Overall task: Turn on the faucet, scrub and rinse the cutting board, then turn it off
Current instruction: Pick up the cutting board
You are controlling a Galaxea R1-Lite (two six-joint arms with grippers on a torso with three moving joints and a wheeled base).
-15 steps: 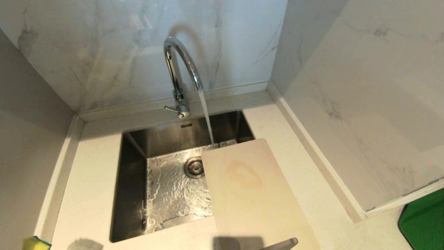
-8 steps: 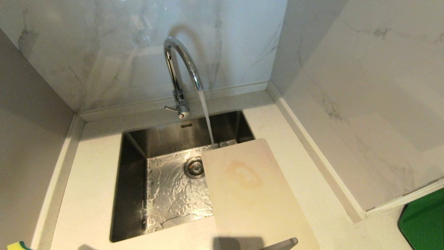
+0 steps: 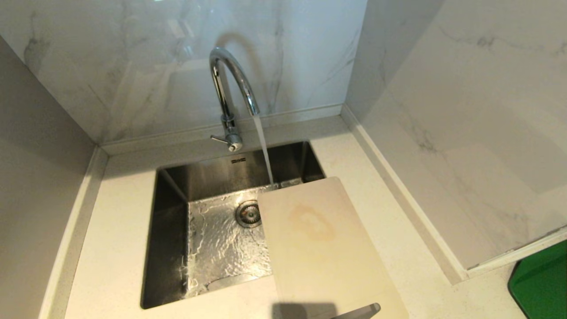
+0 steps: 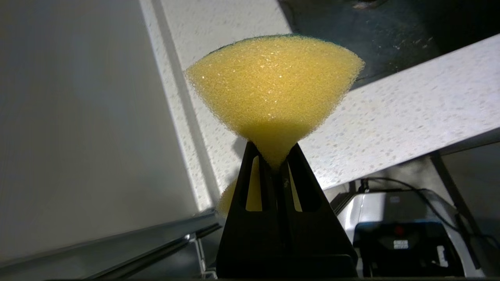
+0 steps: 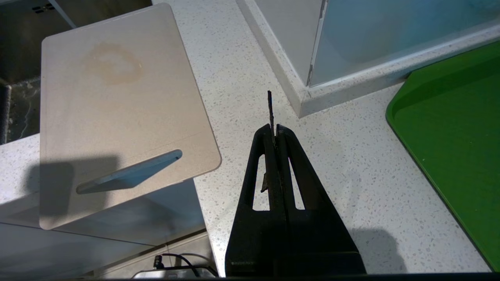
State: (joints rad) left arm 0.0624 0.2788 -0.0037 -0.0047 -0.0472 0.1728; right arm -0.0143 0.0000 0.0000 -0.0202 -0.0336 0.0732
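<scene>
The chrome faucet [image 3: 230, 84] stands behind the steel sink [image 3: 168, 221], and water [image 3: 264, 150] runs from its spout into the basin. Its small lever [image 3: 220, 139] sticks out to the left at the base. The beige cutting board [image 3: 323, 248] with a brown ring stain lies on the counter, its far end over the sink's right side. Neither gripper shows in the head view. My left gripper [image 4: 275, 156] is shut on a yellow sponge [image 4: 273, 86], held off the counter's front left edge. My right gripper [image 5: 275, 128] is shut over the counter, to the right of the cutting board [image 5: 117, 117].
A green tray [image 3: 540, 283] sits on the counter at the far right, also seen in the right wrist view [image 5: 453, 117]. Marble walls close in the sink's corner behind and on the right. The board's slot handle [image 5: 129, 175] overhangs the counter's front edge.
The sponge's yellow corner at the bottom left of the head view has slid down and out of the picture. Water keeps running; the board has not moved.
</scene>
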